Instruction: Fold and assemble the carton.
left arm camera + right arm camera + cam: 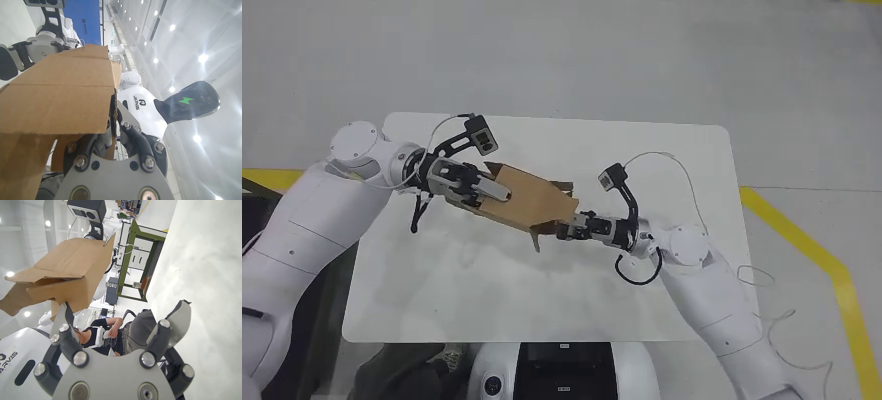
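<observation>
Nearest the robot's body, your right gripper [123, 303] has its fingers spread wide. One finger [63, 313] is touching a corner of the carton [527, 200], and the other is just out in open air, nothing on it. The carton's held up over the white table [442, 290], lying slantwise between the two arms. It's only partly opened up, with loose flaps sticking out at the right gripper's end. Farther out, your left gripper [490, 190] is clamped on the carton's opposite end, cardboard pinched between its fingers.
</observation>
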